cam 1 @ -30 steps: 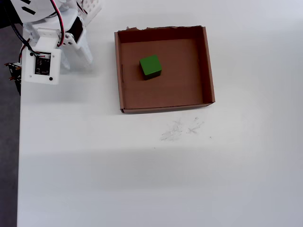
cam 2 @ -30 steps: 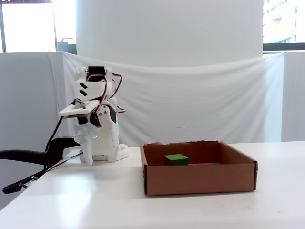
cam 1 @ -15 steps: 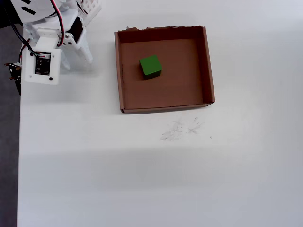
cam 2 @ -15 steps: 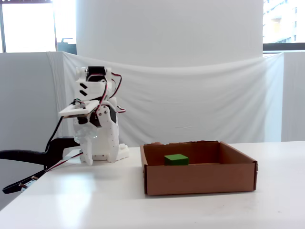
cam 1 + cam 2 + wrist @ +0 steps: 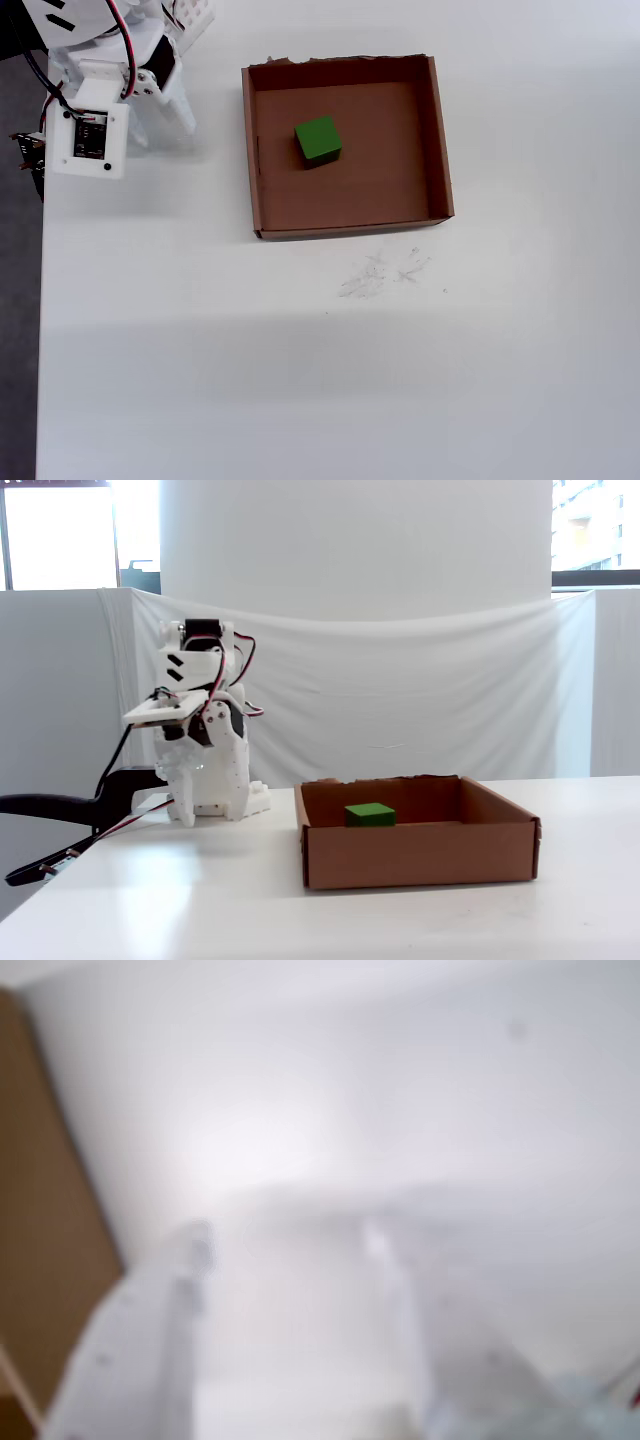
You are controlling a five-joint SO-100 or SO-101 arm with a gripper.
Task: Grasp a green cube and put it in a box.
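The green cube [image 5: 318, 140] lies inside the box [image 5: 440, 140], left of its middle and toward the ragged far wall. In the fixed view the cube [image 5: 370, 814] shows just over the box's front wall [image 5: 420, 855]. The white arm [image 5: 95, 110] stands folded at the table's left, apart from the box, and is also in the fixed view [image 5: 200, 740]. The blurred wrist view shows my gripper [image 5: 283, 1242] open over bare white table, nothing between its fingers [image 5: 190, 1260]. A brown side of the box [image 5: 40, 1240] fills that view's left edge.
Faint scratch marks [image 5: 380, 272] mark the table in front of the box. The table's left edge [image 5: 40, 330] runs just beside the arm's base, with cables and a black clamp [image 5: 50, 808] hanging off it. A white curtain closes the back.
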